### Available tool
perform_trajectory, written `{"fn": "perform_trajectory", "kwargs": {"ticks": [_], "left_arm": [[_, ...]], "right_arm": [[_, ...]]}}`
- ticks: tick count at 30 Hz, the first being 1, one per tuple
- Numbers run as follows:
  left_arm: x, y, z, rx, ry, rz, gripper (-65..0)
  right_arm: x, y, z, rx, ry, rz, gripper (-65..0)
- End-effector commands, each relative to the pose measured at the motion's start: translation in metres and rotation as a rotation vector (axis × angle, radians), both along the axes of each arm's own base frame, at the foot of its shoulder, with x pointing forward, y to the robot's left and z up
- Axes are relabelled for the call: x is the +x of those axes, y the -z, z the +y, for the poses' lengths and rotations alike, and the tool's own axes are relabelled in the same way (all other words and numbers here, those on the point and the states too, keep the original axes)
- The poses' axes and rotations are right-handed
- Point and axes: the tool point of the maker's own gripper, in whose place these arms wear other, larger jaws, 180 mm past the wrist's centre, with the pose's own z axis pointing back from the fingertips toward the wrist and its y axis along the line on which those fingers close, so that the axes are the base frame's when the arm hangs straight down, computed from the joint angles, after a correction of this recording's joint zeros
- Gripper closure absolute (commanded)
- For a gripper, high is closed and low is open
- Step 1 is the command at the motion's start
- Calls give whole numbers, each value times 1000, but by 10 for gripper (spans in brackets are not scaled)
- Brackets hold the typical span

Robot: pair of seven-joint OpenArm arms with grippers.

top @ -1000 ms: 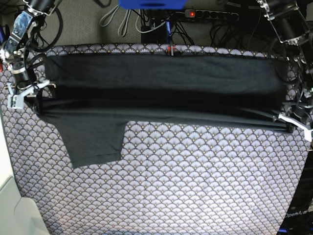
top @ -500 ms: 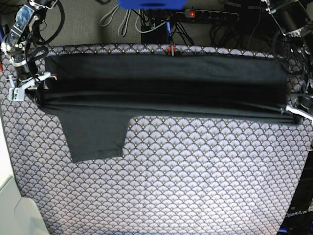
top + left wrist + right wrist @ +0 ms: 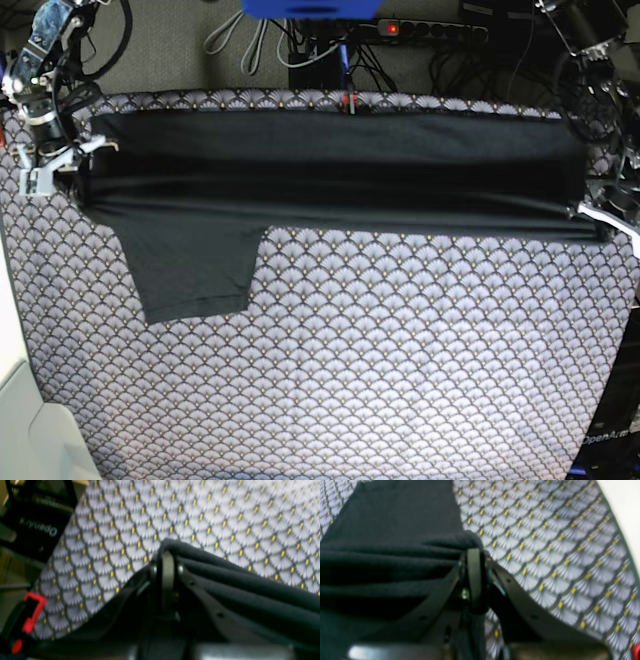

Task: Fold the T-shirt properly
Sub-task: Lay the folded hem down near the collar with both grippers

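Note:
The charcoal-black T-shirt (image 3: pixel 330 165) lies as a long folded band across the far part of the table, with one sleeve (image 3: pixel 195 270) hanging toward the front at the left. No coloured print shows. My right gripper (image 3: pixel 58 166) is shut on the shirt's left end; in the right wrist view (image 3: pixel 473 552) bunched fabric (image 3: pixel 395 555) sits between its jaws. My left gripper (image 3: pixel 598 212) is shut on the shirt's right end; in the left wrist view (image 3: pixel 168 555) it pinches folded layers (image 3: pixel 237 585).
The grey scallop-patterned tablecloth (image 3: pixel 400 350) covers the table. A power strip (image 3: pixel 430 30), cables and a blue object (image 3: pixel 310 8) lie behind the far edge. A white surface (image 3: pixel 20 420) borders the front left. A black arm base (image 3: pixel 605 440) stands at the front right.
Both grippers have moved toward the far edge, carrying the shirt's held edge back with them. The front fold has moved back too, still held up off the table.

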Motion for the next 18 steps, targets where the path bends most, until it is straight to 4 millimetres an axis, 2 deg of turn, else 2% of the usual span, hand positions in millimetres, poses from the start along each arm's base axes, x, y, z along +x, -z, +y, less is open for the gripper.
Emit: {"fn": "perform_trajectory", "kwargs": {"ticks": [1,7,18], "left_arm": [[7,-20,6,34,-2,-46,-5],[-10,-4,-5,11,5,14,-5],[-48,15,-6,40,22,111,-5]], "right_arm": [[4,-12,-8,-20,8,-33,0],[-9,2,-7,-16,8,40,0],[-39,23,0,-13,-16,130,0]]}}
